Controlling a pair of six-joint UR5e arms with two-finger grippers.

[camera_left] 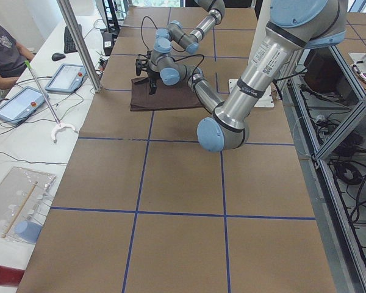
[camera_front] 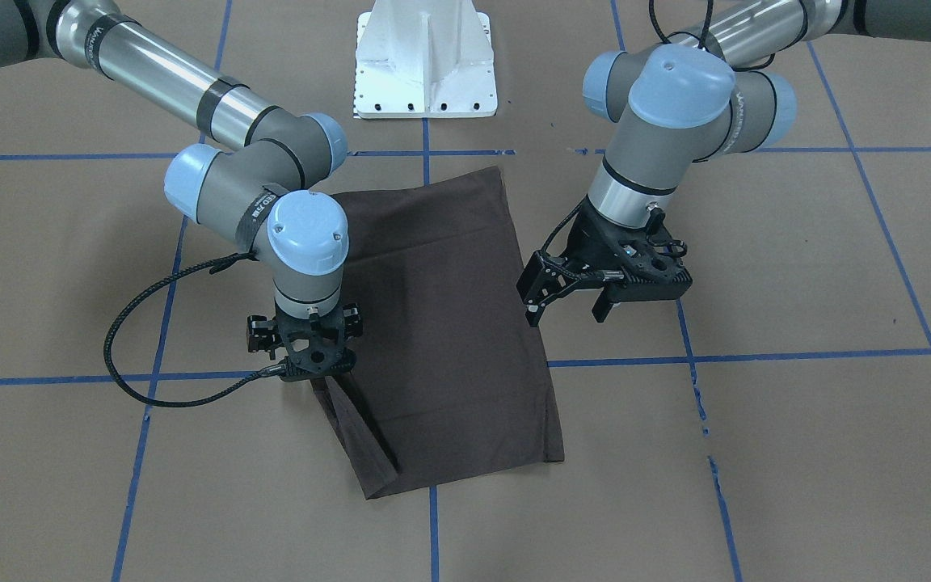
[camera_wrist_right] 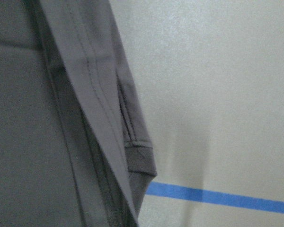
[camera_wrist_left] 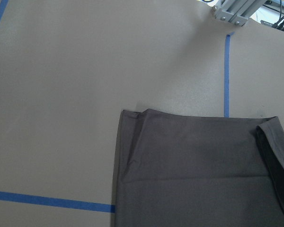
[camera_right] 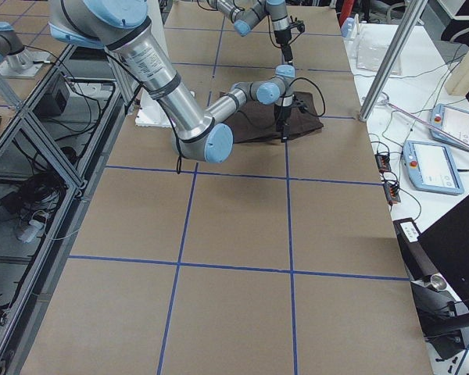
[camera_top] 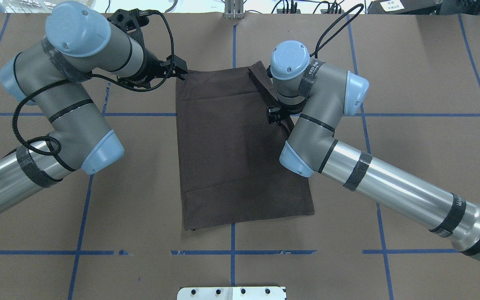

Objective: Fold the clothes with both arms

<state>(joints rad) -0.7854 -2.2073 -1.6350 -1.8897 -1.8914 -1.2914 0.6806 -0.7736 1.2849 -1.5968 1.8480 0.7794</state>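
**Folded brown shirt lying between two robot arms**

I saw the dark brown shirt (camera_front: 441,323) lying flat in the middle of the counter (camera_front: 797,453), folded into a rough rectangle. It sat across a crossing of blue tape (camera_front: 756,356).

On the robot's right side, a narrow strip (camera_front: 360,428) of cloth was turned over along the shirt's edge, running towards the corner farthest from the white base (camera_front: 425,65).

The right tool (camera_front: 309,368) pointed straight down at the top of that strip. Its own body hid the fingertips, so I could not tell whether it was spread or gripping the cloth. Its wrist camera showed only the stitched fold, very close, and a tape line.

The left tool (camera_front: 566,309) hung tilted just beside the shirt's opposite edge, spread wide and holding nothing. Its wrist camera looked down on a corner of the shirt lying flat, with a small wrinkle.
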